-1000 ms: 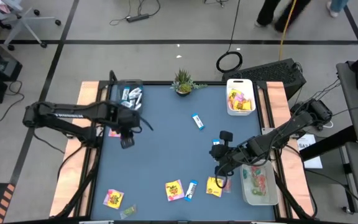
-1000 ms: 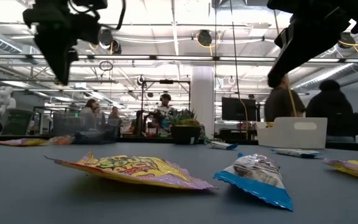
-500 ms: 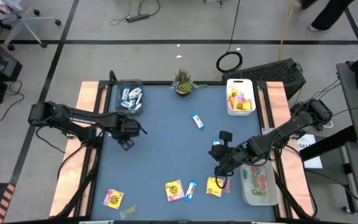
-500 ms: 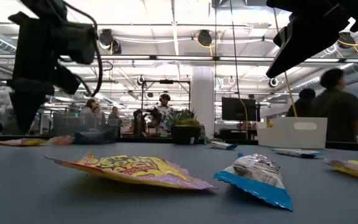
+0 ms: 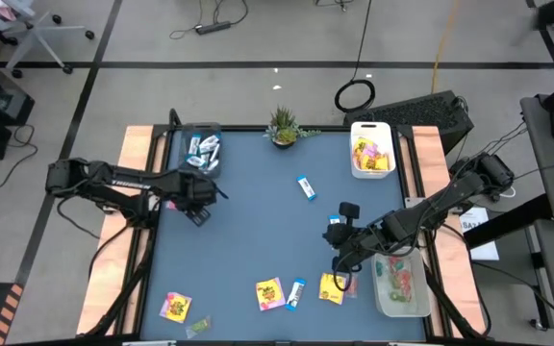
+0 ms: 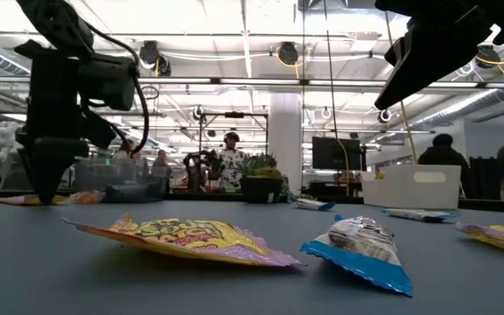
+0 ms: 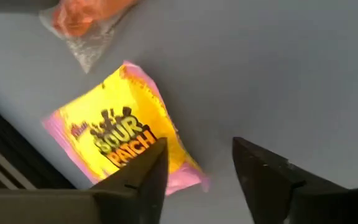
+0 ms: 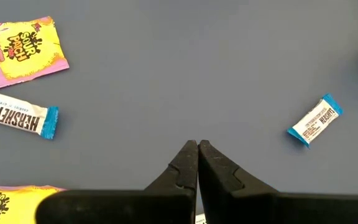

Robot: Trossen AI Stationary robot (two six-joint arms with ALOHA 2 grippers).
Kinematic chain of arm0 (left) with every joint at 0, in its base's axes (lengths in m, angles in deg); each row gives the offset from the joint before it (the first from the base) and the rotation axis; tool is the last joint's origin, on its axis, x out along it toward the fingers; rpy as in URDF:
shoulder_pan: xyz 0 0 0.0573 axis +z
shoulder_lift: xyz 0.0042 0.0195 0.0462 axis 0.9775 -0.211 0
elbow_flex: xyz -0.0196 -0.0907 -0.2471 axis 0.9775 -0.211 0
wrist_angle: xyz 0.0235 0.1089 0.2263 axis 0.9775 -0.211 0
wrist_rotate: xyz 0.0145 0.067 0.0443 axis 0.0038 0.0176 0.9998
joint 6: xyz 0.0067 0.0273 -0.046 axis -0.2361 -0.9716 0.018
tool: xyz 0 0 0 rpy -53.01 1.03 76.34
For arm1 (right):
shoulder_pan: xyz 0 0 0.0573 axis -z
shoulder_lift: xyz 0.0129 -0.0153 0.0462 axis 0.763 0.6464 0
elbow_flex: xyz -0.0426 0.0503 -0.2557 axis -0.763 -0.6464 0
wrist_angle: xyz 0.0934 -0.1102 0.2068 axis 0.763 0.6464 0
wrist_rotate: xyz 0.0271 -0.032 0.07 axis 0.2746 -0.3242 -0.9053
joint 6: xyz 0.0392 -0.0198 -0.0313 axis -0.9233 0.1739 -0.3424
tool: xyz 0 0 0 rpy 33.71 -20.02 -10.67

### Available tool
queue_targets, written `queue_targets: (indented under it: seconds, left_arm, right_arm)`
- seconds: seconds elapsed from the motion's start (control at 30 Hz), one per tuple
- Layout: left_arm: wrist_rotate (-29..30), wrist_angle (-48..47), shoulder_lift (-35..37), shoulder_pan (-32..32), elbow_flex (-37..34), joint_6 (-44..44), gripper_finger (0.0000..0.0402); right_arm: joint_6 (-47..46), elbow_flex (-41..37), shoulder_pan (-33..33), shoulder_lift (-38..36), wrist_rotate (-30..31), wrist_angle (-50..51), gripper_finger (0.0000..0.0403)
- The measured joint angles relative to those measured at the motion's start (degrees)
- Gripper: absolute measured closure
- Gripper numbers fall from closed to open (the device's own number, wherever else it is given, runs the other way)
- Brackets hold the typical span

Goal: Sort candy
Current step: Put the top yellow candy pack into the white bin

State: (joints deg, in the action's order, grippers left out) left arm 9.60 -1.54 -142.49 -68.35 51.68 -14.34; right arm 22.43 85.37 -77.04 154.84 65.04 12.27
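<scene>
While my left gripper (image 7: pixel 197 168) hangs low over the blue table (image 5: pixel 258 211) near its left edge, its two dark fingers (image 7: pixel 138 180) stand apart with nothing between them, one on either side of the corner of a yellow square packet with a pink border and dark print (image 7: pixel 120 140). A small clear-wrapped orange sweet (image 7: pixel 82 18) lies just beyond that packet. A clear bin at the far left corner (image 5: pixel 200 151) holds slim blue-and-white bars. A white tub at the far right (image 5: pixel 371 154) holds more yellow packets, and a clear tray at the near right (image 5: pixel 400 284) holds small red and green pieces. My right gripper (image 8: pixel 197 165) is pinched shut on nothing, hovering over bare table near that tray. Ahead of it lie a slim blue-and-white bar (image 8: pixel 316 119), a longer white bar with blue ends (image 8: pixel 17 115) and another yellow packet (image 8: pixel 23 50). Loose packets (image 5: pixel 270 293) sit along the near edge.
</scene>
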Motion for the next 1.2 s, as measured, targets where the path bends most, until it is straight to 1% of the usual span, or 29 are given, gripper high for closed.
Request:
queue_targets:
  seconds: [0.17, 0.23, 0.3, 0.4, 0.6, 0.83, 0.97, 1.1, 1.2]
  left_arm:
    - [0.1, -0.8, 0.0, 0.7, -0.1, -0.2, 0.0152]
    - [0.1, -0.8, 0.0, 0.7, -0.1, -0.2, 0.0135]
    - [0.2, -0.8, 0.0, 0.6, -0.1, -0.2, 0.0129]
    - [0.8, -1.0, 0.0, 0.3, -0.1, -0.2, 0.0131]
    - [5.8, -6.7, 0.0, -0.2, -0.1, 0.9, 0.0137]
    - [6.8, -6.2, -1.3, 0.2, -0.1, 1.9, 0.0137]
    - [6.9, -5.2, -4.4, 1.2, 0.0, 2.0, 0.0137]
    - [5.0, -4.0, -7.8, 1.9, 0.1, 1.1, 0.0138]
    - [4.7, -3.7, -9.0, 1.9, 0.3, 0.0, 0.0153]
  right_arm:
    - [0.0, 0.0, 0.0, 0.0, 0.0, 0.0, 0.0402]
    - [0.0, 0.0, 0.0, 0.0, 0.0, 0.0, 0.0402]
    - [0.0, 0.0, 0.0, 0.0, 0.0, 0.0, 0.0402]
    - [0.0, 0.0, 0.0, 0.0, 0.0, 0.0, 0.0402]
    - [0.0, 0.0, 0.0, 0.0, 0.0, 0.0, 0.0402]
    - [0.0, 0.0, 0.0, 0.0, 0.0, 0.0, 0.0402]
    - [0.1, 0.0, 0.0, 0.0, 0.0, -0.3, 0.0402]
    - [0.1, 0.0, 0.0, 0.0, 0.0, -0.4, 0.0402]
    - [0.1, 0.0, 0.0, 0.0, 0.0, -0.4, 0.0402]
